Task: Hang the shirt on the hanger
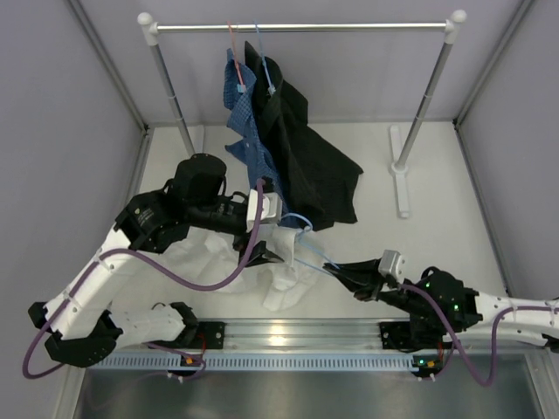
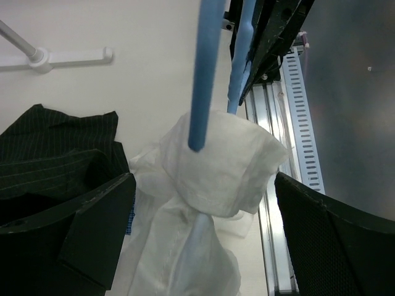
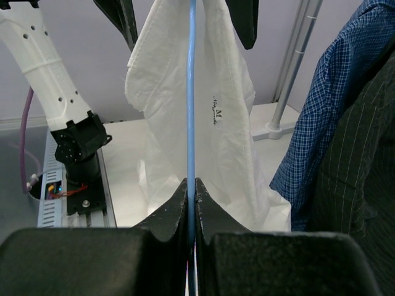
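**Shirt bunched on one wire, ready to slip**

My right fingers [image 3: 185, 198] are pinched shut on the thin light-blue hanger [image 3: 191, 92]. The white shirt [image 3: 216, 142] hangs bunched over that wire, its lower part lying on the surface [image 1: 437, 249]. My left fingers [image 1: 265, 251] stand spread wide on either side of the cloth, gripping nothing. I judge the fabric could slide off if the wire tilts or twists in my pinch. Closing the left fingers might trap wire with cloth.

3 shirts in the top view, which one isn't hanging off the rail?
The white shirt, bunched low in front with the light-blue wire hanger pushed into it. The blue checked shirt and black shirt hang from the rail.
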Motion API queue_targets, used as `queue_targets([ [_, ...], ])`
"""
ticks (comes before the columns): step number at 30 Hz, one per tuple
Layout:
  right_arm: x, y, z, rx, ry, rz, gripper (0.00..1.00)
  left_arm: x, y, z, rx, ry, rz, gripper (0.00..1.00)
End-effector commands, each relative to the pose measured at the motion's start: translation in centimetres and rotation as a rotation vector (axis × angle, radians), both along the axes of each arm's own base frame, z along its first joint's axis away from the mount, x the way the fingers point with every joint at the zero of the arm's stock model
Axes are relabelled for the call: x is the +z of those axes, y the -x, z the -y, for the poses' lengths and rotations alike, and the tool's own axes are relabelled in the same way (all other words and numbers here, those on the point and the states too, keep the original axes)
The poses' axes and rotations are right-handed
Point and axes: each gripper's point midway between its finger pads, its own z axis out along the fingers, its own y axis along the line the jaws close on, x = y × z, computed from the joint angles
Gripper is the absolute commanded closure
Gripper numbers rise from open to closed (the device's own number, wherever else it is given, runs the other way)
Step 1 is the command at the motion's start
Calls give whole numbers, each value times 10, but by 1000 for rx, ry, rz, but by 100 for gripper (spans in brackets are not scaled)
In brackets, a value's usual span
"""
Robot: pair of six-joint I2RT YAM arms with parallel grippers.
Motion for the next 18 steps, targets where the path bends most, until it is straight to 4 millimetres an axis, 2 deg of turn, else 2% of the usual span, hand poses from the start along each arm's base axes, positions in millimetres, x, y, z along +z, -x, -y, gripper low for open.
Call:
queue_targets([
  [1, 28, 3, 10, 16, -64, 33, 100, 11, 11, -4, -27, 42, 4, 5],
  [10, 15, 5, 4, 29, -1, 27, 100, 9, 18, 0, -61, 48, -39, 3],
  [14, 14, 5, 6, 29, -8, 28, 100, 5, 19, 1, -69, 40, -56, 17],
  [15, 14, 5, 7, 30, -9, 28, 100, 3, 18, 1, -63, 34, -58, 27],
  [18, 14, 6, 7, 33, -12, 30, 100, -5, 18, 2, -65, 19, -79, 32],
])
